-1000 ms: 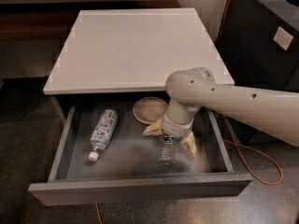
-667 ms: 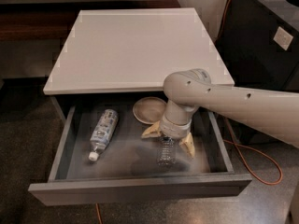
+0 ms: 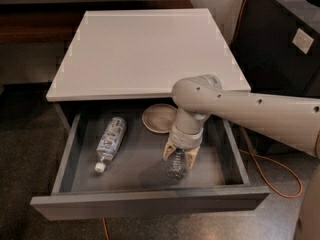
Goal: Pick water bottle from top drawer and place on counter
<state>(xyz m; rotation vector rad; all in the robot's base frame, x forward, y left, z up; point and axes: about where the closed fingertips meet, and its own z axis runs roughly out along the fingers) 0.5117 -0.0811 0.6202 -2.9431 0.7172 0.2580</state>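
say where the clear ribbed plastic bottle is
The bottle is in the open dark grey drawer, right of centre, directly beneath the hand, in front of the round tan bowl.

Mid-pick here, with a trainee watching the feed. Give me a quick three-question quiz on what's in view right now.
1. True or false: the water bottle already stands on the counter.
2. Where is the gripper? A) above the counter B) down in the open top drawer, at the water bottle C) outside the drawer, by the floor
3. Name the two other things lying in the top drawer.
Key: 1. False, it lies in the drawer. 2. B. 3. A labelled bottle on the left and a round dish at the back.
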